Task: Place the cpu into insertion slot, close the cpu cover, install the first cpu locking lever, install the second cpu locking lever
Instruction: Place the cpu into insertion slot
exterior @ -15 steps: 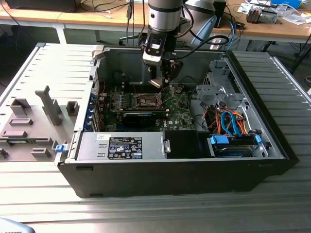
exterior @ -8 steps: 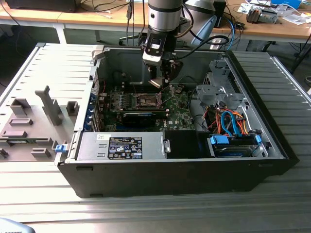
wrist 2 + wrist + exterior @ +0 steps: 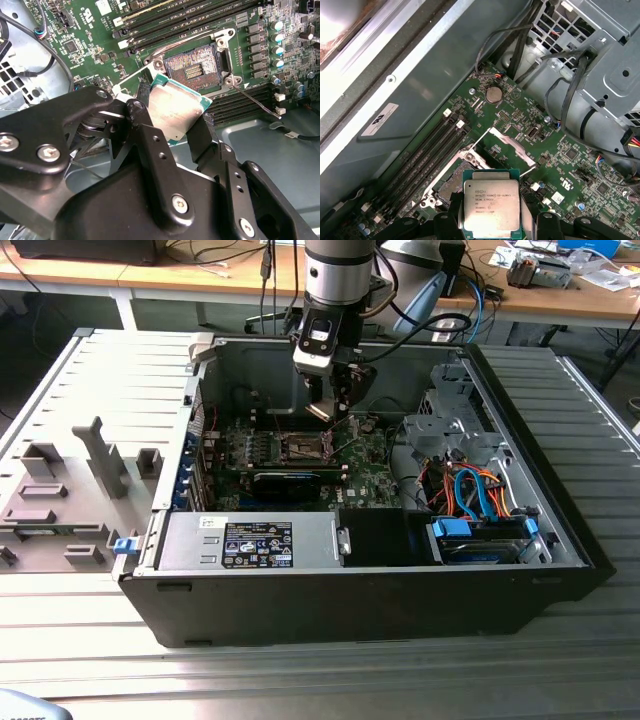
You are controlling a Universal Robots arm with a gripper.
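My gripper [image 3: 335, 405] hangs inside the open computer case, shut on the cpu [image 3: 175, 112]. The chip is a flat silver-topped square with a green edge, clamped by its sides between black fingers [image 3: 145, 135]. It hovers slightly tilted just above and beside the insertion slot [image 3: 192, 70], whose dark pin field lies bare inside a silver rim. In the first wrist view the cpu [image 3: 491, 207] covers part of the insertion slot [image 3: 451, 182]. The cpu cover [image 3: 507, 147] stands swung open on the right side of the socket. A thin locking lever [image 3: 255, 102] sticks out, unlatched.
The green motherboard [image 3: 365, 475] carries memory slots [image 3: 427, 150] beside the socket and a long black card [image 3: 285, 482]. A drive cage with blue and orange cables [image 3: 475, 490] fills the exterior view's right. A silver power supply [image 3: 250, 540] sits in front. Grey fixtures [image 3: 90, 465] lie outside the case.
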